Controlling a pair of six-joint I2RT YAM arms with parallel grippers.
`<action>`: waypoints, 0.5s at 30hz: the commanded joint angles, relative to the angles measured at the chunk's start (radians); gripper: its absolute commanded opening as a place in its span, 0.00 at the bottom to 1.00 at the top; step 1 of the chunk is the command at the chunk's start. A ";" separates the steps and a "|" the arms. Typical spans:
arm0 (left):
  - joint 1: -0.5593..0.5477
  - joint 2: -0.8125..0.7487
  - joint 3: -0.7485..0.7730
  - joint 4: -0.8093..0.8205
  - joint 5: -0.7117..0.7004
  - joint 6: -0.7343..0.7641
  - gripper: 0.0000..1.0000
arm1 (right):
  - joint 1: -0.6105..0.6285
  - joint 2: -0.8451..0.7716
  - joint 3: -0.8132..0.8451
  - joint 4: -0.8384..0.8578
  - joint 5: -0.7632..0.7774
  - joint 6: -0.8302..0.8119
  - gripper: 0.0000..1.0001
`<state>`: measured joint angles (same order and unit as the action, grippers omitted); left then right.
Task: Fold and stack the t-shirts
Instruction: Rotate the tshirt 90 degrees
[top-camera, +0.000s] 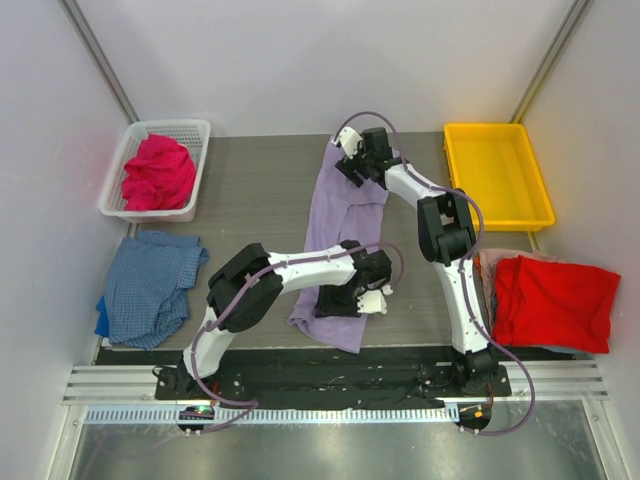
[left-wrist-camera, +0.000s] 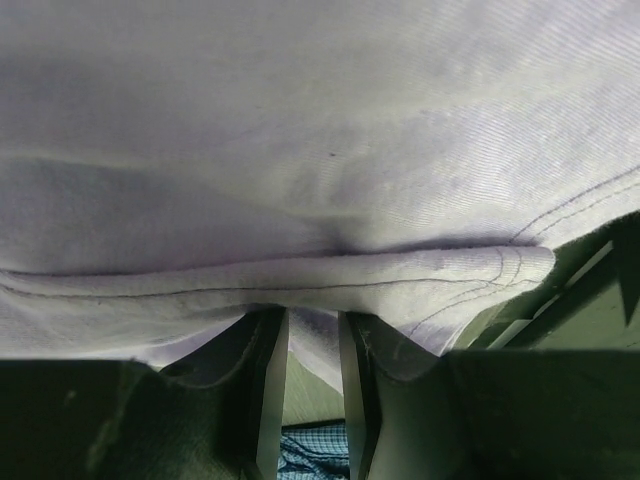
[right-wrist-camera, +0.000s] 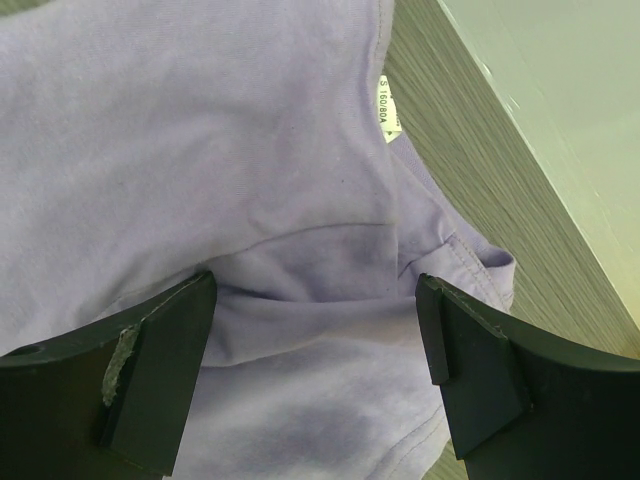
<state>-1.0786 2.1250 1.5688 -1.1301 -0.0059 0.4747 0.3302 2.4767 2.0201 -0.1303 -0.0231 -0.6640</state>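
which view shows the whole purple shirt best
Top external: the purple shirt lies there as a long strip, nearly all visible. Left wrist shows only a hem fold at the left fingertips; right wrist only the collar area with its label.

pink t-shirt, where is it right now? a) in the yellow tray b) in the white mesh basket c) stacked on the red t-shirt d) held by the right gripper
b, the pink t-shirt lies bunched inside the white mesh basket at the far left of the table.
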 joint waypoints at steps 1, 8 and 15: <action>-0.033 -0.014 0.026 0.047 0.069 -0.015 0.30 | 0.017 0.014 0.043 -0.011 -0.044 -0.003 0.91; -0.053 -0.002 0.128 0.032 0.064 -0.016 0.30 | 0.035 0.030 0.074 -0.012 -0.044 -0.013 0.92; -0.060 0.044 0.234 0.021 0.073 -0.018 0.30 | 0.049 0.068 0.154 -0.022 -0.041 -0.023 0.92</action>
<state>-1.1309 2.1452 1.7359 -1.1191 0.0326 0.4698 0.3588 2.5336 2.1201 -0.1593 -0.0471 -0.6765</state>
